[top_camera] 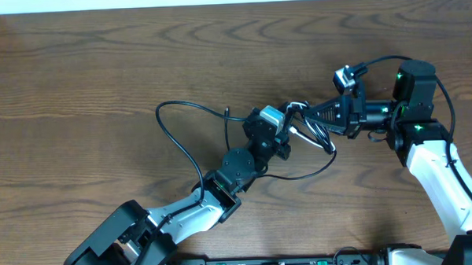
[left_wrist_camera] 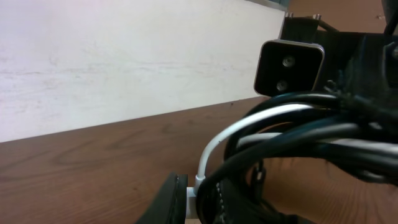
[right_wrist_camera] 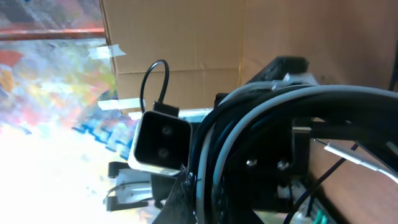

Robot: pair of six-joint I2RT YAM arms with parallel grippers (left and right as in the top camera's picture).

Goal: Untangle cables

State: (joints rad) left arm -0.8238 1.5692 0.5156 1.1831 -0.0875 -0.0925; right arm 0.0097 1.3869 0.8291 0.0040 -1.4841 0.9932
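The cables (top_camera: 321,140) form a small bundle of black cords and one white cord between my two grippers at the table's middle. One black cord sags toward the front (top_camera: 304,174). My left gripper (top_camera: 288,138) is shut on the bundle. In the left wrist view its fingers (left_wrist_camera: 196,202) pinch a white plug, with the white cord (left_wrist_camera: 214,144) and black cords (left_wrist_camera: 298,134) arching right. My right gripper (top_camera: 308,114) meets the bundle from the right. In the right wrist view its jaws (right_wrist_camera: 208,196) are shut on the cords (right_wrist_camera: 261,102).
The wooden table (top_camera: 100,66) runs to a white edge at the back. The two wrists are very close: the right wrist camera (left_wrist_camera: 289,68) shows in the left wrist view, and the left wrist camera (right_wrist_camera: 158,143) shows in the right wrist view. Cardboard (right_wrist_camera: 186,37) stands behind.
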